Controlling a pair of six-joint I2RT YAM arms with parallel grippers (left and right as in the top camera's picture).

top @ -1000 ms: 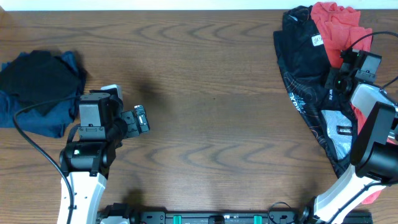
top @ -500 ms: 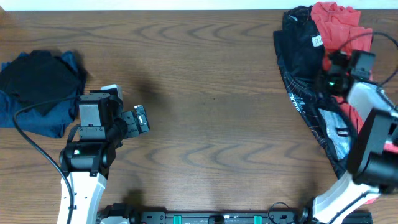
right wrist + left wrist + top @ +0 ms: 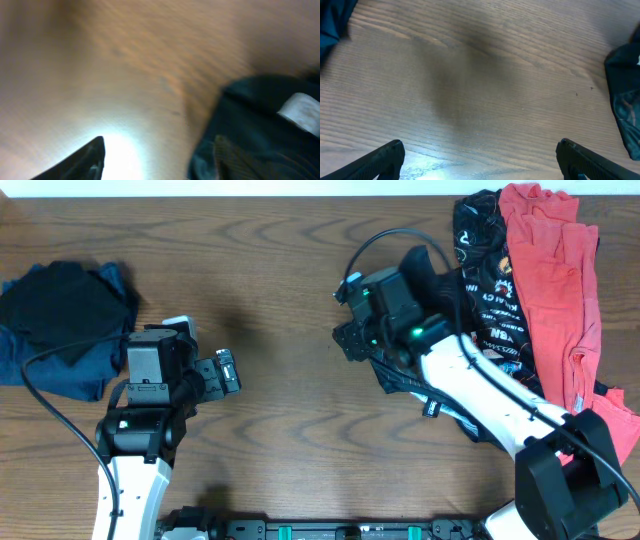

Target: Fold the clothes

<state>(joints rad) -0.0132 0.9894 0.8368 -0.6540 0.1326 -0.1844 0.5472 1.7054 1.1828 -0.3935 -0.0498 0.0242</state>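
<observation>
The black jersey [image 3: 480, 300] with orange lines and white logos lies crumpled at the right, and one edge trails left under my right arm. Beside it, along the table's right edge, the coral-red shirt [image 3: 550, 280] lies spread out. My right gripper [image 3: 347, 343] is over the table's middle at the jersey's left end. The blurred right wrist view shows the gripper [image 3: 160, 150] open, with bare wood in the gap and black fabric [image 3: 260, 125] under its right finger. My left gripper [image 3: 228, 370] [image 3: 480, 155] is open over bare wood at the left.
A heap of dark blue and black cloth [image 3: 60, 320] lies at the table's left edge, and a corner of it [image 3: 332, 20] appears in the left wrist view. A dark shape [image 3: 625, 100] sits at that view's right edge. Wood shows between the two grippers.
My right arm swung left from the pile at the right to the table's middle, dragging the black jersey with it. Its jaws have opened. The left arm has not moved.
</observation>
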